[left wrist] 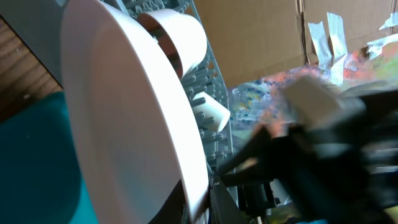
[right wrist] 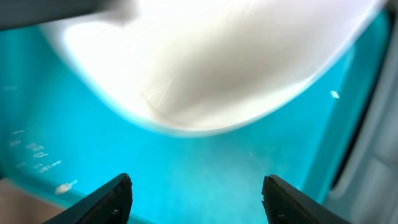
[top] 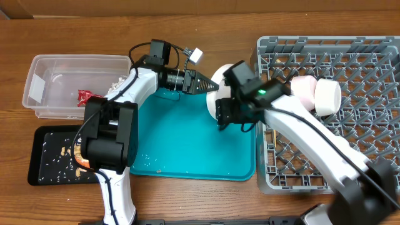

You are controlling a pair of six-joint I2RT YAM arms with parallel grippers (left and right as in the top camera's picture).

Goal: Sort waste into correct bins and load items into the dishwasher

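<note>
The plate stands almost on edge over the right end of the teal tray, just left of the dish rack. The step in hand looks like passing it from one arm to the other, or loading it straight into the rack.

To do this well, the plate should stay upright, because a tilt would let it swing about the single pinch on its rim. The right claw should move clear of the plate and leave it to the left claw. The plate can then go down between two rows of pegs at the near side of the rack. That placement stays clear of the two white bowls lying on their sides at the rack's far side.

The left claw is closed almost completely and, as far as the overhead view shows, pinches the plate's thin far-left rim. Its fingers barely show in its own camera. The right claw is spread wide and holds nothing. In its own view the plate is just ahead of its tips, but the blur hides whether they touch.
</note>
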